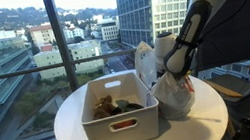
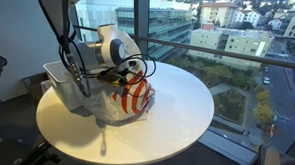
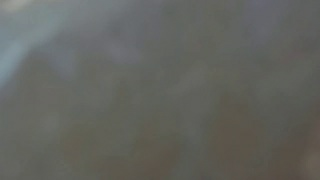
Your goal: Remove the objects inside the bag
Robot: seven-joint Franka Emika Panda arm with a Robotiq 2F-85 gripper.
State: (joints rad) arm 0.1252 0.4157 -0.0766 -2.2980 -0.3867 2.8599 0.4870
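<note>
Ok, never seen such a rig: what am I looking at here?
A white and black robot arm works at a round white table beside windows. Two pictures come from cameras standing around the table; the third, from a camera on the arm's wrist, is only a grey blur. On the table stand a white rectangular plastic bin with brownish items inside, and a crinkled translucent plastic bag with red marks. The tool reaches into the bag; it is open and holds nothing yet.
</note>
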